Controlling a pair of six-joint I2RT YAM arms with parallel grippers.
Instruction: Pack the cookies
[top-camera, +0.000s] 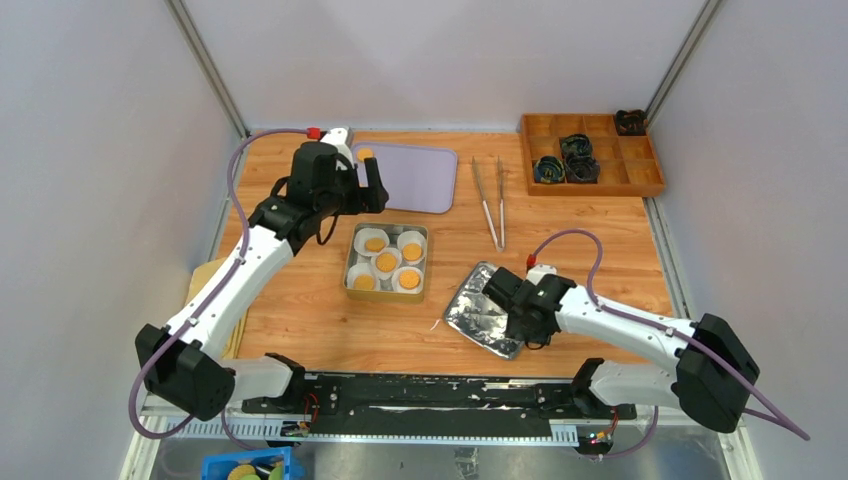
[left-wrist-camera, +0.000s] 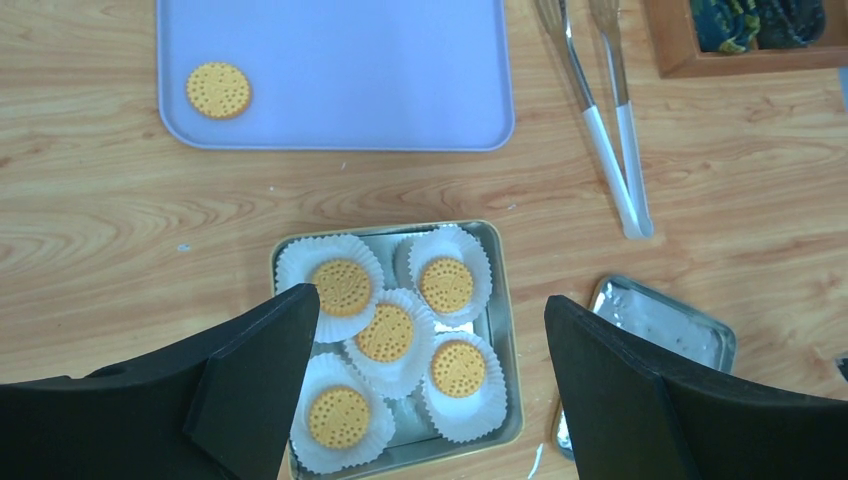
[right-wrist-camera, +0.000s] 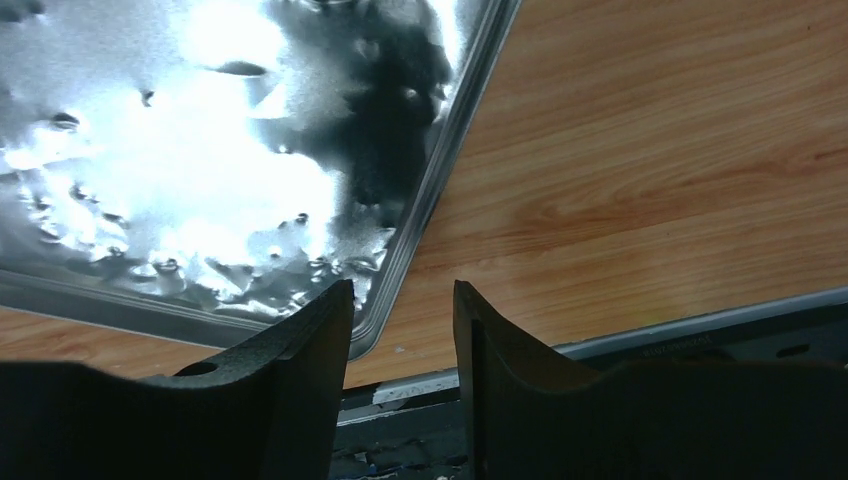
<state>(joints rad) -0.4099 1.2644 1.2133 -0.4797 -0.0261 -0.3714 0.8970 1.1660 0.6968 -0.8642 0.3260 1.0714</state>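
Five cookies (left-wrist-camera: 385, 333) in paper cups (left-wrist-camera: 295, 265) inside the tin (left-wrist-camera: 507, 340); last two cookies flat on tray (left-wrist-camera: 380, 80) beyond the tin; look light, stiff, brittle; best pinched gently across their edges; left gripper (left-wrist-camera: 430, 305) wide, empty, above the tin; right gripper (right-wrist-camera: 402, 290) narrow, empty, at lid (right-wrist-camera: 200, 150) beside the tin.

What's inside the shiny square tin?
Five white paper cups sit in the tin, each with one round cookie on top. The cups cover most of the tin's bottom, so anything beneath them is hidden.
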